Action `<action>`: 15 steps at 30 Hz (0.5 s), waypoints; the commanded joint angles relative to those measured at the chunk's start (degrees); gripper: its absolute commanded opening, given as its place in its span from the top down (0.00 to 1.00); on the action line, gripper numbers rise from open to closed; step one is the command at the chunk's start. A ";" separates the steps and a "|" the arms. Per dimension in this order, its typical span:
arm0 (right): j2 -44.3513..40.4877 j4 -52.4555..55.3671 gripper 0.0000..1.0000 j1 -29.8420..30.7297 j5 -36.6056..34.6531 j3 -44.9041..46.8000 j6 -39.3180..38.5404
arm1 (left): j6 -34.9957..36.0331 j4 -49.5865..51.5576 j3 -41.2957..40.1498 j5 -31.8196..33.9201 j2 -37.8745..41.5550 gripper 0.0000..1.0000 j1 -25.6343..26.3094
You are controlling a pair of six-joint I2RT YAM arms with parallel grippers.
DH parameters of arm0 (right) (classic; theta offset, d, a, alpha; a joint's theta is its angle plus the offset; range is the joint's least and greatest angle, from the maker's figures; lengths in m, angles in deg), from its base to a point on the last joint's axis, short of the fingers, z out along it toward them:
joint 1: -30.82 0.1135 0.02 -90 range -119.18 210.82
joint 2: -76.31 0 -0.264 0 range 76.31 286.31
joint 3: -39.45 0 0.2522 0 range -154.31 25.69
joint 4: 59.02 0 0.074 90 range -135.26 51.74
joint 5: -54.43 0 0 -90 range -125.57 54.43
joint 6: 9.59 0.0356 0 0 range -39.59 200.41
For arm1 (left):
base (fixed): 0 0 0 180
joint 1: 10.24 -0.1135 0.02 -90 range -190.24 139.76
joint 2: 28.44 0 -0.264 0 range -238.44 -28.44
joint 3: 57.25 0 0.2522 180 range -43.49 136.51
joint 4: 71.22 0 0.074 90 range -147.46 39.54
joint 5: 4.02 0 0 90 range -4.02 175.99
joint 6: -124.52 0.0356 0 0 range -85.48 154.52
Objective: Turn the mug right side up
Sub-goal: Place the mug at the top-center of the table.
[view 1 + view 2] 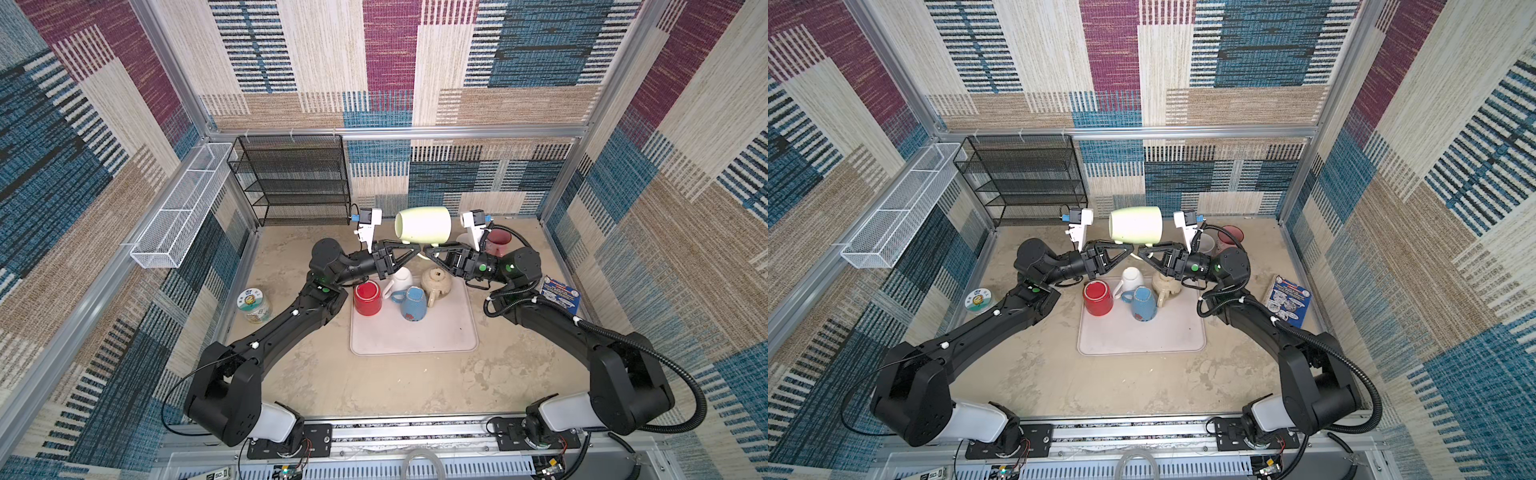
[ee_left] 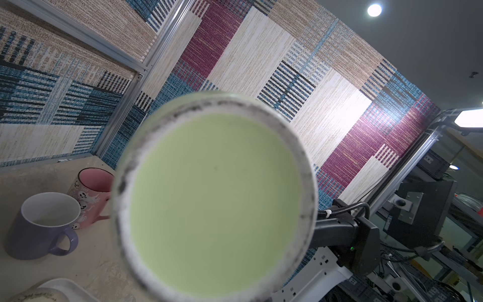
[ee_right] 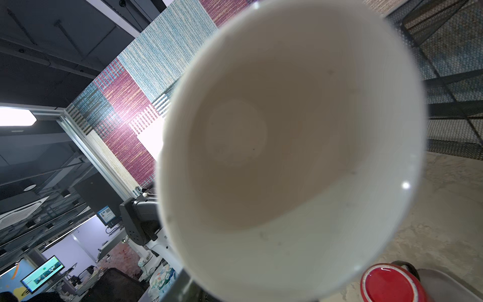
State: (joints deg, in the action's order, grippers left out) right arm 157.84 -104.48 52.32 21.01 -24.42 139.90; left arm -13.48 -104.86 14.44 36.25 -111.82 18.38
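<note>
The pale green mug [image 1: 424, 226] hung in the air on its side, above the far edge of the tray [image 1: 415, 336]. Its green bottom, with a rough unglazed ring, faced the left arm. Its open mouth faced the right arm and filled the right wrist view. In both top views the handle pointed down, under the body.

The left gripper [image 1: 415, 248] reached in from the left. Its jaws were almost fully together on the handle, and it carried the mug. The right gripper [image 1: 427, 250] met it from the other side, tip just beside tip. How wide its jaws stood, and whether they had hold of the handle, could not be told.

On the far half of the tray stood a red mug [image 1: 368, 297], bottom up at the far left corner. Beside it were a white mug [image 1: 401, 278], a blue mug [image 1: 413, 303] and a beige teapot [image 1: 436, 282]. A purple mug [image 2: 44, 224] and a pink mug [image 2: 94, 193] stood upright and close together near the far edge of the worktop, toward its right corner.
</note>
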 commanded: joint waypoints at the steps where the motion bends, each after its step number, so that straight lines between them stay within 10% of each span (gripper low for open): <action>1: -0.29 -5.99 0.63 0.30 0.11 -0.78 0.50 | -0.42 -1.13 -0.36 -2.03 -1.04 1.00 0.21; 15: -2.06 -5.28 1.00 0.30 -1.07 0.54 -0.55 | -0.90 -1.94 -1.70 -2.11 -2.34 1.00 0.20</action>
State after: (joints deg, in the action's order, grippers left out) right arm 156.99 -103.61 52.34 20.79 -23.61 139.15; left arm -14.77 -109.58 13.28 34.78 -113.48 18.53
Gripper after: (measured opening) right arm 0.165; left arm 0.174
